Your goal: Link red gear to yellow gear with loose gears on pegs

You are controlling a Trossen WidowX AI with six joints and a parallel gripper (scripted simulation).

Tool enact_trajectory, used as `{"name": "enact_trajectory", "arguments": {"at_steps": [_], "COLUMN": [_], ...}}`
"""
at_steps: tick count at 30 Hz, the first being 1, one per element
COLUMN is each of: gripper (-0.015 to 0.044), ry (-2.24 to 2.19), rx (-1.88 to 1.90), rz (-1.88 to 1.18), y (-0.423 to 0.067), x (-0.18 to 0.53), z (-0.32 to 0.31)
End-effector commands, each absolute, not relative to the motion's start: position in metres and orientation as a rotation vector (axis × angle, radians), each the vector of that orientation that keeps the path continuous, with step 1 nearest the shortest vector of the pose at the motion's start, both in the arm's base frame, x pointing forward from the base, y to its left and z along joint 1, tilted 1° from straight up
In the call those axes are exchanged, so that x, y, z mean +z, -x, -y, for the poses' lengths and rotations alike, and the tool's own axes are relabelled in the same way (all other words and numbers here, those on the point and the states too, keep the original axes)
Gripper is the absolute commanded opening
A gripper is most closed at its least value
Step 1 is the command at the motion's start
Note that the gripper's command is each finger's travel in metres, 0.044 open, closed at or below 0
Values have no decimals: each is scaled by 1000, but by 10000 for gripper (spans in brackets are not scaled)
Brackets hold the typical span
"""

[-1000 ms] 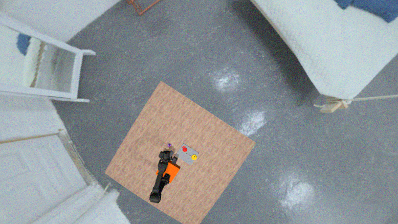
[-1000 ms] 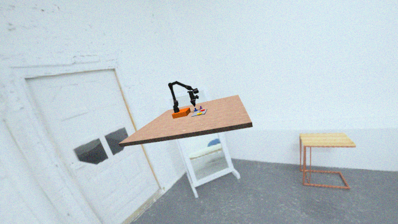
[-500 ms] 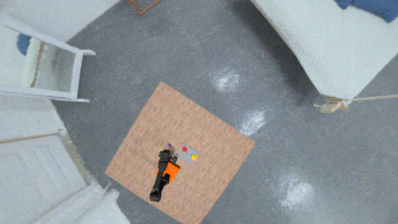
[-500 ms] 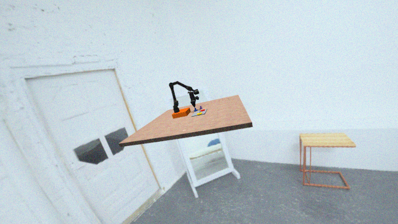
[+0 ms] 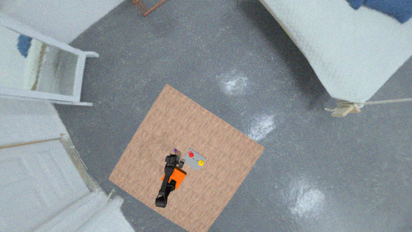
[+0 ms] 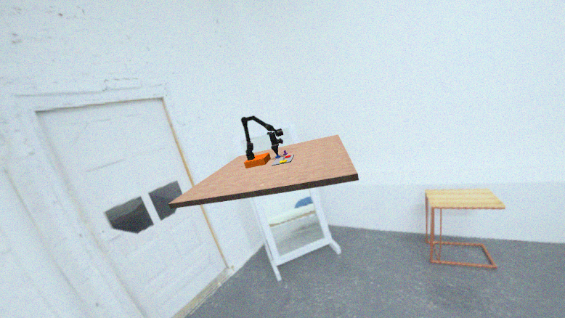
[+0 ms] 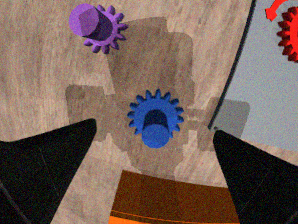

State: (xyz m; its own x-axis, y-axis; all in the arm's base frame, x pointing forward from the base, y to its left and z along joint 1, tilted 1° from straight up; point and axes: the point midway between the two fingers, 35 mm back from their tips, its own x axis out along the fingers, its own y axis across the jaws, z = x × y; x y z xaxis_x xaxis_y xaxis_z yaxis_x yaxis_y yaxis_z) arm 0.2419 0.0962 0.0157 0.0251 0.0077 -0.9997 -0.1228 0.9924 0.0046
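Observation:
My gripper [image 6: 277, 154] [image 7: 156, 131] is open and points down over the blue gear [image 6: 277, 157] [image 7: 156, 119]. This gear stands on the table with its knob up, between the spread fingertips in the wrist view; the arm hides it in the top view. A purple gear [image 5: 175, 150] [image 6: 285, 152] [image 7: 84, 21] with a knob stands on the table farther out. The grey board [image 5: 194, 166] [image 7: 260, 90] bears the red gear [image 5: 191, 153] [image 6: 287, 157] [image 7: 291, 36] and the yellow gear [image 5: 199, 163] [image 6: 282, 161]. Small dark pegs show between these two gears.
The orange base block [image 5: 180, 176] [image 6: 257, 160] lies beside the blue gear, and its dark side shows at the bottom of the wrist view. The board's edge is close to the right finger in the wrist view. The wooden table [image 5: 224, 144] [image 6: 316, 165] extends around them.

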Motion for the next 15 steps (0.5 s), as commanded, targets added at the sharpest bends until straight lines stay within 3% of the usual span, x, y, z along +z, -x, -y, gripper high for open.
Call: {"name": "enact_trajectory", "arguments": {"at_steps": [1, 10, 15], "gripper": [440, 440, 309], "ry": [89, 89, 89], "rx": [100, 100, 100], "rz": [-1556, -1556, -1556], "y": [-239, -239, -239], "x": [6, 5, 5], "z": [-95, -95, -95]}}
